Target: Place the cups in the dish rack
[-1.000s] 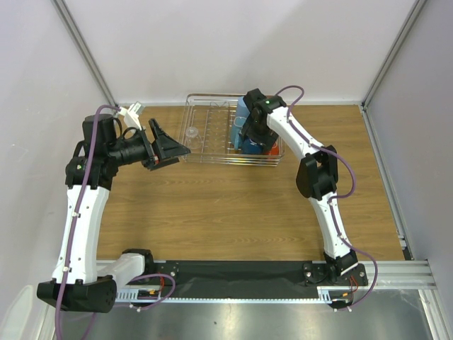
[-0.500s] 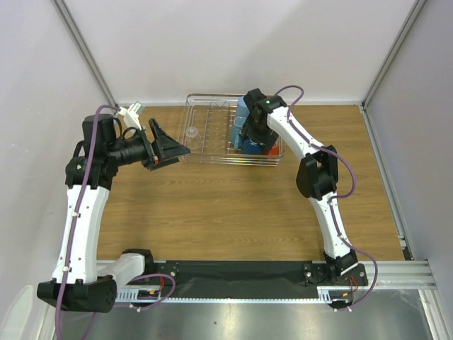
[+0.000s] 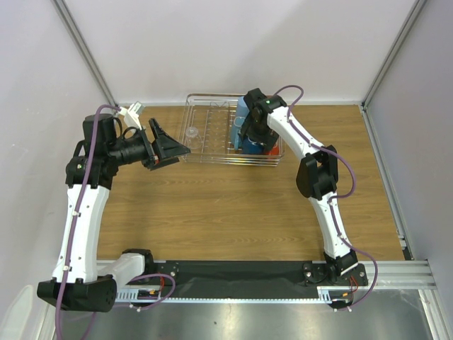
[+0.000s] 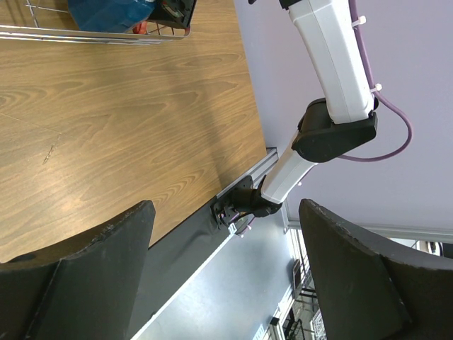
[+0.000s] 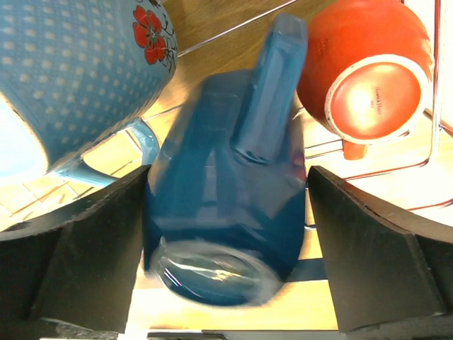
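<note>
We see the dark blue mug [image 5: 212, 234] standing in the right end of the dish rack [image 3: 205, 157]; its handle [image 5: 272, 85] faces toward the wrist camera and its long axis runs nearly upright, along the fingers rather than across them; the rounded end nearest the camera is blurred, so we cannot tell mouth from base. In the rack beside it stand a dotted light blue cup [image 5: 78, 71] and an overturned orange cup [image 5: 368, 78]. The right gripper [image 5: 228, 177] points down into the rack with its jaws wide on either side of the mug; we cannot tell whether the pads press it. The right arm bends at a raised elbow off the rack's right end. The left gripper [image 4: 225, 212] hangs level off the rack's left end, jaws spread and empty, on an upright arm.
</note>
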`<action>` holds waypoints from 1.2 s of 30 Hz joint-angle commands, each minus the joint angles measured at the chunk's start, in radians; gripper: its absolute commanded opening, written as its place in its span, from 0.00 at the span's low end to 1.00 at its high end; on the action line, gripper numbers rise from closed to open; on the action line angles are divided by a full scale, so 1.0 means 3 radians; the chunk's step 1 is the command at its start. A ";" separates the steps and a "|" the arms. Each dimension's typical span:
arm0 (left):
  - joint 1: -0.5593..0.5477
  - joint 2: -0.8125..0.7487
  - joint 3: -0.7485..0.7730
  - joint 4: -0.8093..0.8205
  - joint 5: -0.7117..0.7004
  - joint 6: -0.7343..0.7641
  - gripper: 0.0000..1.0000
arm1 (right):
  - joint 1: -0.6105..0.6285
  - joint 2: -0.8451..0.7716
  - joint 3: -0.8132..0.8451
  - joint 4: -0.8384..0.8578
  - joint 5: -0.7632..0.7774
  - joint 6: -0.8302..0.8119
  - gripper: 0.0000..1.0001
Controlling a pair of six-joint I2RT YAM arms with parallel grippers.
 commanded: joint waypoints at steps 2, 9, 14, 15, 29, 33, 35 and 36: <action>0.0037 -0.0034 0.0113 0.0084 0.0086 0.0035 0.89 | -0.0014 0.0018 0.0179 0.0075 0.0045 -0.0039 0.96; 0.0037 -0.0050 0.0123 0.0074 0.0091 0.0020 0.89 | -0.0009 0.0013 0.0245 0.0060 0.0051 -0.0040 1.00; 0.0037 -0.0065 0.0118 0.0089 0.0086 0.0004 0.89 | 0.0002 -0.0048 0.0251 0.0024 0.0046 -0.0055 1.00; 0.0037 -0.0065 0.0118 0.0089 0.0091 0.0004 0.89 | 0.0007 -0.0073 0.0245 0.0014 0.0035 -0.0060 1.00; 0.0037 -0.0090 0.0092 0.0171 0.0117 -0.0062 0.90 | 0.0002 -0.0314 0.0271 -0.0047 0.0025 -0.0142 1.00; 0.0037 -0.0116 0.0103 0.0181 0.0122 -0.0088 0.90 | 0.0017 -0.0385 0.0271 -0.0037 0.0025 -0.0172 1.00; 0.0037 -0.0116 0.0103 0.0186 0.0122 -0.0093 0.90 | 0.0027 -0.0421 0.0291 -0.0047 0.0025 -0.0203 1.00; 0.0037 -0.0116 0.0103 0.0191 0.0122 -0.0108 0.90 | 0.0037 -0.0452 0.0317 -0.0057 0.0020 -0.0208 1.00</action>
